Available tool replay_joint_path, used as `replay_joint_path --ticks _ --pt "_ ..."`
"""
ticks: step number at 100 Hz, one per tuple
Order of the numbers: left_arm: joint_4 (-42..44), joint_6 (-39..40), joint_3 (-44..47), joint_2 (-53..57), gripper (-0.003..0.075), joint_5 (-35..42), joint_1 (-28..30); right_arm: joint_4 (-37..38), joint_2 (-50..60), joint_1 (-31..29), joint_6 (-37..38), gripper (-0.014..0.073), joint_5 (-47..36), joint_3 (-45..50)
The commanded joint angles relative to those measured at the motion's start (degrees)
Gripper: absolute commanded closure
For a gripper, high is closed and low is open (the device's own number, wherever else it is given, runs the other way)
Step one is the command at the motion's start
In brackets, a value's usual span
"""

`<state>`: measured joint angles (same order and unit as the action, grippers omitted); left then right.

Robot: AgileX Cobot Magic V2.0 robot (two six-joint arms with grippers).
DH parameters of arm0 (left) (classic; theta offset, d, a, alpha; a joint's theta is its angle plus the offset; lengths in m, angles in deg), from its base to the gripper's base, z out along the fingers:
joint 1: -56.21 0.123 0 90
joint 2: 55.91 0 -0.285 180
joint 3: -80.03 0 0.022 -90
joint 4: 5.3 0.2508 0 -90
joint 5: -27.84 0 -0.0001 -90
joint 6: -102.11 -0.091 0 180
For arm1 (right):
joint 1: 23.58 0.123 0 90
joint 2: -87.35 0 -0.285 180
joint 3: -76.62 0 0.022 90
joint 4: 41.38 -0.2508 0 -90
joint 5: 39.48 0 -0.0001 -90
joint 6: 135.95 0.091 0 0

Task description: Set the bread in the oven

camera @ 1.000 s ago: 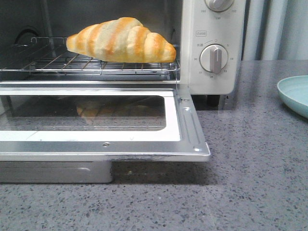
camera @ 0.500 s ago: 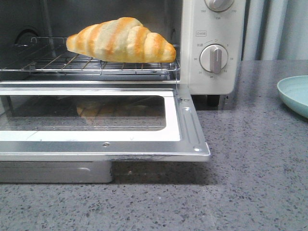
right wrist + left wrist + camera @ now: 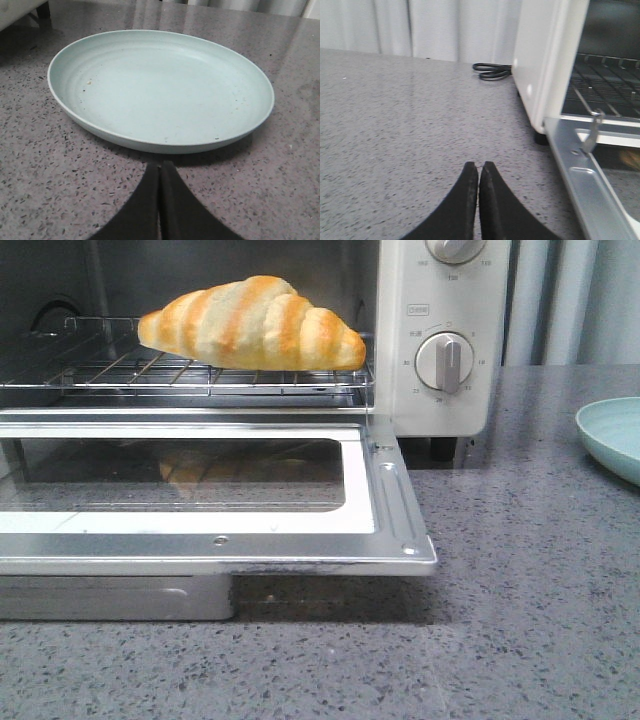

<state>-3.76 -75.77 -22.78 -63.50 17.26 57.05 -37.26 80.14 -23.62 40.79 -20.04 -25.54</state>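
The bread (image 3: pixel 252 324), a cream roll with golden stripes, lies on the wire rack (image 3: pixel 120 375) inside the oven (image 3: pixel 445 340). The oven's glass door (image 3: pixel 200 490) hangs open and flat toward me. My left gripper (image 3: pixel 478 167) is shut and empty, low over the counter beside the oven's left side (image 3: pixel 540 60) and the door's edge (image 3: pixel 580 185). My right gripper (image 3: pixel 160 165) is shut and empty, just in front of a pale green plate (image 3: pixel 160 87). Neither gripper shows in the front view.
The pale green plate (image 3: pixel 612 435) sits on the grey speckled counter (image 3: pixel 520 570) to the right of the oven. A black power cord (image 3: pixel 492 70) lies coiled behind the oven's left side. Pale curtains hang at the back.
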Motion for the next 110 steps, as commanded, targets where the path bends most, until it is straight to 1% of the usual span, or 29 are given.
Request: replay_joint_path --ticks 1,17,46,61,74,90,98,110 --pt "-0.88 -0.03 1.32 1.75 0.0741 3.69 0.83 -0.58 1.15 -0.38 -0.12 0.0662 -1.57 0.64" --pt "-0.97 -2.12 1.32 1.75 0.0741 0.82 1.08 -0.58 1.15 -0.38 -0.12 0.0662 -1.57 0.64" --pt "-1.54 -2.12 1.32 1.75 0.0741 -6.36 1.08 -0.58 1.15 -0.38 -0.12 0.0662 -1.57 0.64" --pt "-1.54 -2.44 1.32 1.75 0.0741 -6.26 1.08 -0.58 1.15 -0.38 -0.12 0.0662 -1.57 0.64" --pt "-1.54 -4.52 1.32 1.75 0.0741 -6.13 1.08 -0.58 1.15 -0.38 -0.12 0.0662 -1.57 0.64" --pt "-1.54 -6.53 1.32 1.75 0.0741 -6.13 -0.77 -0.58 1.15 -0.38 -0.12 0.0662 -1.57 0.64" --pt "-3.30 -8.62 1.32 1.75 0.0741 -6.13 -1.62 -0.58 1.15 -0.38 -0.12 0.0662 -1.57 0.64" --pt "-3.91 -9.42 1.32 1.75 0.0741 -6.13 -1.61 -0.58 1.15 -0.38 -0.12 0.0662 -1.57 0.64"
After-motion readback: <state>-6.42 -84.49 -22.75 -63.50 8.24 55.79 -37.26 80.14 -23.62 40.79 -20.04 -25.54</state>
